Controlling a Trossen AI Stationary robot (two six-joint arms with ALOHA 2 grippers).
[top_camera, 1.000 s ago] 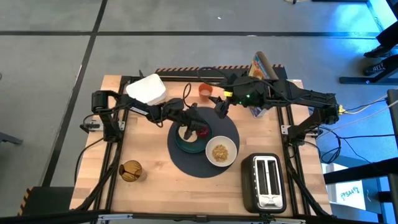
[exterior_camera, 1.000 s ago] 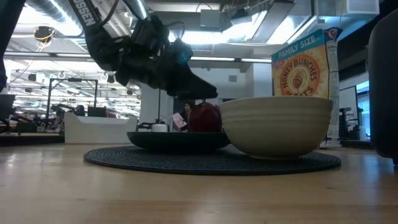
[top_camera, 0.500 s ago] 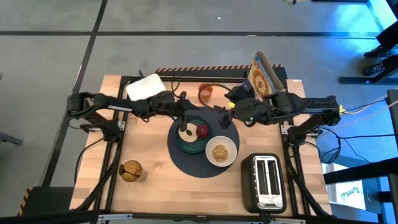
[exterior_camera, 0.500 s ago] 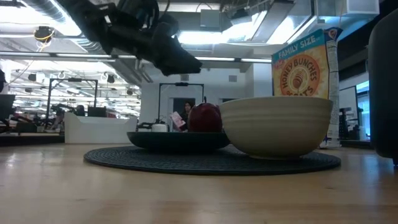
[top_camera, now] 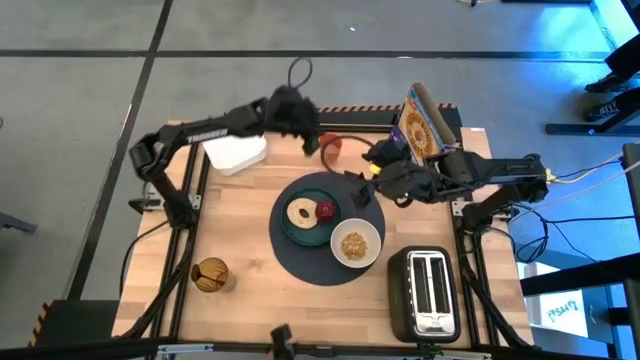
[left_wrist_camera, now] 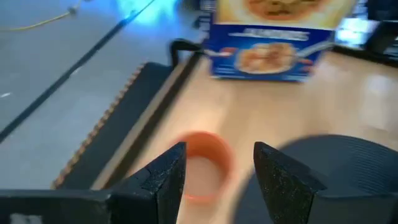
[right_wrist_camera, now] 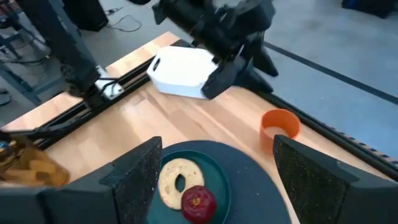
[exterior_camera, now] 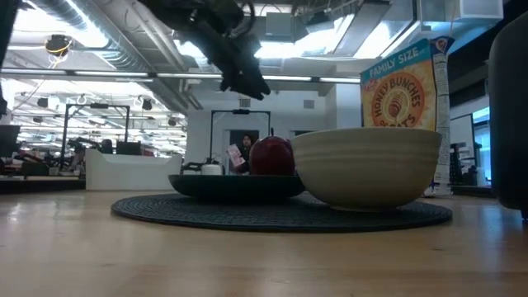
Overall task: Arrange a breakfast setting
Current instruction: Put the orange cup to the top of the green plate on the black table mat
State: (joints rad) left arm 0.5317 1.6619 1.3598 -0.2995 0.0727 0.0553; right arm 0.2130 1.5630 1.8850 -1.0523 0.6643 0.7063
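Observation:
The round dark-blue placemat [top_camera: 372, 212] lies mid-table. On it stand the teal plate [top_camera: 291, 233] and the white bowl [top_camera: 354, 243] with cereal. The tan bagel [top_camera: 299, 213] and the small red fruit [top_camera: 326, 210] lie on the plate. The small orange cup [top_camera: 331, 148] stands upright on the wood by the far edge. My left gripper [top_camera: 311, 140] hovers open just left of and above the cup [left_wrist_camera: 204, 165]. My right gripper [top_camera: 359, 190] hovers open over the placemat's far right edge. No metal utensil shows.
A cereal box [top_camera: 420, 122] stands at the far right. A toaster [top_camera: 428, 292] sits at the near right. A white container [top_camera: 236, 150] lies at the far left. A small glass with brown contents [top_camera: 209, 273] stands at the near left.
My left gripper has risen from the plate, where it stood at the red fruit, and swung toward the table's far edge, ending by the orange cup. The fruit and bagel stay on the plate. My right gripper has shifted slightly toward the near edge.

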